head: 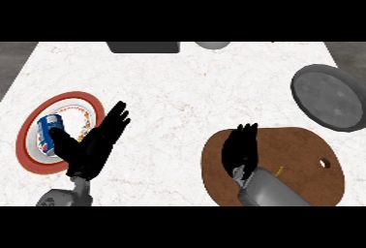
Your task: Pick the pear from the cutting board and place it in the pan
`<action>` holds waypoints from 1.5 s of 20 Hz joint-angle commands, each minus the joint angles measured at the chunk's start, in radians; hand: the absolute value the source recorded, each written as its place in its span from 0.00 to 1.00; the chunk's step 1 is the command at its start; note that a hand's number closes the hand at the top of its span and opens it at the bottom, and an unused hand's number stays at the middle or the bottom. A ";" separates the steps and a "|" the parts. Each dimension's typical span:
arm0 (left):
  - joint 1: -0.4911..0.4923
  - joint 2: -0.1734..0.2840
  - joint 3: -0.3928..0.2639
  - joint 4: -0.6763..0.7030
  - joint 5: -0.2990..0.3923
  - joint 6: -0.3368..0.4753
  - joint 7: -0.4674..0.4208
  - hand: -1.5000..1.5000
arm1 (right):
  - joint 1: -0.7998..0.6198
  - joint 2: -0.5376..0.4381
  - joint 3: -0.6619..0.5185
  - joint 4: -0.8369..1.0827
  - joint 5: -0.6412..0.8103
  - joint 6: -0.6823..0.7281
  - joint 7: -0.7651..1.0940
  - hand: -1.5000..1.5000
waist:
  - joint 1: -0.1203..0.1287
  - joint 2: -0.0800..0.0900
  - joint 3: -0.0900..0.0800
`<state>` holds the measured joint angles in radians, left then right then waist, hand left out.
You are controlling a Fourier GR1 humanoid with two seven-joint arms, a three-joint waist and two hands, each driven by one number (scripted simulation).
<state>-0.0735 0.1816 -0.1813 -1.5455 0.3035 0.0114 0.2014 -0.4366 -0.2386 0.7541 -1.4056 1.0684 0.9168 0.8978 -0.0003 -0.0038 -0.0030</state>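
Note:
The round brown cutting board (300,160) lies at the lower right of the counter. My right hand (240,147) is over the board's left part, seen from the back, and covers what lies beneath it. No pear shows; only a thin yellowish sliver (280,169) peeks out beside the right forearm. The grey pan (327,97) sits at the right edge, beyond the board and apart from the hand. My left hand (97,140) rests open at the lower left, fingers straight and pointing up and to the right.
A red-rimmed plate (28,160) with a blue can (50,133) on it sits at the left, partly behind my left hand. At the counter's far edge are a dark grey block (143,47) and a grey rounded object (212,45).

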 commanded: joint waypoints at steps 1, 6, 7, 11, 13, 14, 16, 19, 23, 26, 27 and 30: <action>0.004 -0.023 0.005 -0.033 -0.021 0.018 0.036 0.50 | 0.039 0.011 -0.024 -0.102 0.051 0.072 0.046 0.00 | 0.000 0.002 0.003; -0.010 -0.028 0.022 -0.018 -0.027 0.000 0.027 0.50 | -0.056 -0.049 0.010 0.107 0.114 -0.118 -0.175 1.00 | 0.008 0.005 0.003; 0.077 -0.023 -0.004 -0.023 -0.027 -0.042 -0.044 0.50 | -0.065 0.005 0.055 0.163 0.137 -0.143 -0.158 1.00 | 0.016 0.006 0.003; 0.001 -0.044 -0.006 -0.047 -0.054 0.015 0.052 0.50 | -0.013 -0.180 0.094 0.075 0.178 -0.221 -0.292 1.00 | 0.004 0.004 0.004; 0.039 -0.030 -0.003 -0.084 -0.033 -0.008 0.058 0.50 | 0.046 -0.173 0.040 -0.045 0.140 -0.222 -0.276 1.00 | -0.004 0.001 0.003; 0.039 -0.031 0.013 -0.033 -0.037 -0.005 0.021 0.50 | 0.062 -0.228 -0.008 -0.044 0.093 -0.338 -0.357 1.00 | -0.014 0.004 0.004; 0.035 -0.028 0.039 -0.032 -0.028 0.004 0.007 0.50 | 0.166 -0.135 -0.058 -0.124 0.019 -0.420 -0.349 1.00 | -0.044 0.001 0.007; 0.072 -0.020 0.039 -0.049 -0.025 -0.002 0.005 0.50 | 0.253 -0.190 -0.163 -0.230 -0.099 -0.525 -0.478 1.00 | -0.059 -0.004 0.009; 0.030 -0.026 0.049 -0.018 -0.032 0.004 0.005 0.50 | 0.405 -0.294 -0.219 -0.363 -0.078 -0.743 -0.547 1.00 | -0.061 -0.003 0.005; 0.076 -0.033 0.014 -0.041 -0.051 0.002 -0.001 0.50 | 0.409 -0.308 -0.318 -0.441 -0.071 -0.893 -0.573 1.00 | -0.048 -0.006 0.006; 0.030 -0.021 0.045 -0.050 -0.020 0.004 0.053 0.50 | 0.467 -0.315 -0.317 -0.458 -0.053 -0.962 -0.588 1.00 | -0.050 -0.005 0.006; 0.084 -0.031 0.027 -0.071 -0.035 0.000 0.007 0.50 | 0.528 -0.328 -0.432 -0.583 -0.159 -1.039 -0.637 1.00 | -0.044 -0.007 0.005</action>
<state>-0.0107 0.1519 -0.1487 -1.5934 0.2704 0.0155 0.2173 0.0112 -0.5458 0.4296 -1.8805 0.9740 0.0176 0.3163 -0.0524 -0.0113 0.0008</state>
